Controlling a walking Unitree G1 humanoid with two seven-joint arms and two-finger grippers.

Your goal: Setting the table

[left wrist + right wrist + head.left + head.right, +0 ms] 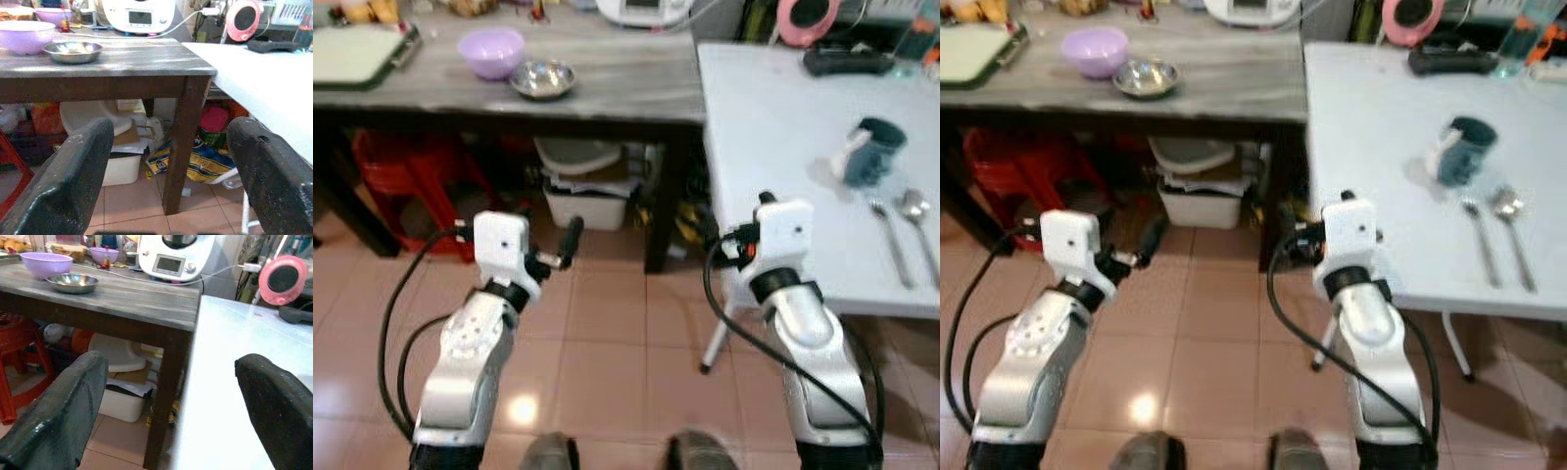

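A purple bowl (490,51) and a small steel bowl (542,79) stand side by side on the dark wooden table (626,88). To the right, the white table (773,147) carries a teal mug (871,152), with a fork (891,240) and a spoon (915,211) lying just in front of it. My left gripper (171,132) is open and empty, held low in front of the wooden table. Nothing is between the fingers of my open right gripper (171,364), which hovers at the near left edge of the white table.
Under the wooden table sit a white bin (587,201) and a red stool (406,176). Its dark leg (664,196) stands next to the white table's edge. A white appliance (176,254), a pink round object (282,279) and a black item (847,61) are at the back.
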